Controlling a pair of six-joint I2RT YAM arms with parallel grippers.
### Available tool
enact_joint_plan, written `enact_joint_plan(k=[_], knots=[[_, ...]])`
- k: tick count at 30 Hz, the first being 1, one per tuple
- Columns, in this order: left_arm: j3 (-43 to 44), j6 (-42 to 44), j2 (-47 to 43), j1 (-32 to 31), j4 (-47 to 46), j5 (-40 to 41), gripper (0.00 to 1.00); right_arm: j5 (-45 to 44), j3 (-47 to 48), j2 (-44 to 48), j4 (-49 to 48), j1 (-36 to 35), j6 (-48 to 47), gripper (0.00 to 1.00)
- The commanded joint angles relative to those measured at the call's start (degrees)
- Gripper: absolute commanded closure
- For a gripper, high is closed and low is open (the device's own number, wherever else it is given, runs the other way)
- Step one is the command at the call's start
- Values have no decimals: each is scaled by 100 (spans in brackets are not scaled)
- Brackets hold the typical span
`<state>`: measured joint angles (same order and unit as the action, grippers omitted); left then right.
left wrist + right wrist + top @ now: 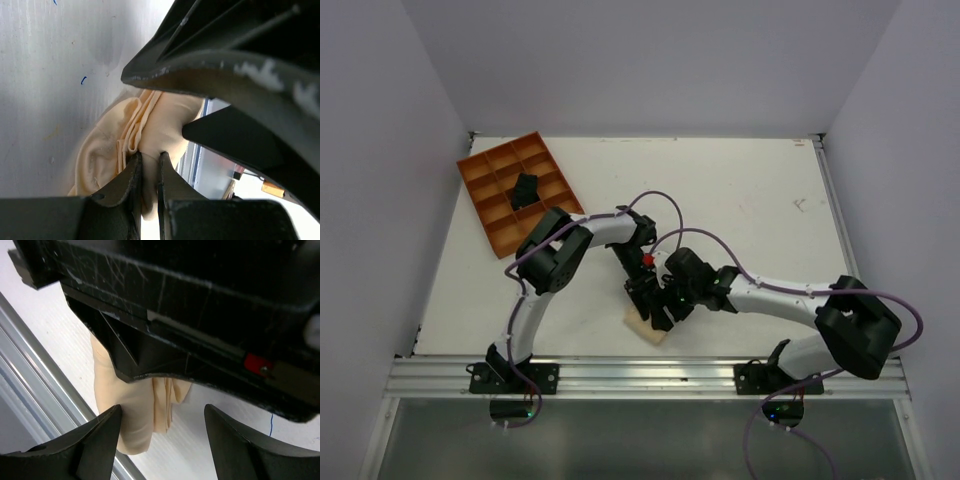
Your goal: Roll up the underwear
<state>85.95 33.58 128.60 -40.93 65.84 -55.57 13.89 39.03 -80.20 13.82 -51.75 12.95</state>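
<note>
Pinches a fold of beige underwear (105, 150) in the narrow left gripper (149, 170); holds the right gripper (162, 440) wide, one fingertip beside it.

Both arms fold in and meet right over the underwear (647, 329). The left arm (552, 262) has its elbow up, forearm reaching across, wrist tipped down onto the underwear's far side. The left gripper (149, 157) is nearly closed, with a fold of the underwear pinched between its fingers. The right arm (790, 297) stretches in low from the right, and the right gripper (162, 412) hangs spread wide over the underwear.
</note>
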Motion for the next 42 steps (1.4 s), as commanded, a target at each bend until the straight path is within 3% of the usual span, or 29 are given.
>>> enact_joint_plan(k=[1,16,23,42], knots=[[106,526,386,-29,-1267,1268,100,61,272,-92,-134,-11,-109,29],[211,649,491,-29,-1126,1374,100,518,105,58,-477,-11,243,29],[281,649,526,-29,-1083,1400,100,176,44,-127,-416,-11,304,29],[501,491,588,-29,-1021,1391,99,360,-228,-356,-635,-11,708,31]])
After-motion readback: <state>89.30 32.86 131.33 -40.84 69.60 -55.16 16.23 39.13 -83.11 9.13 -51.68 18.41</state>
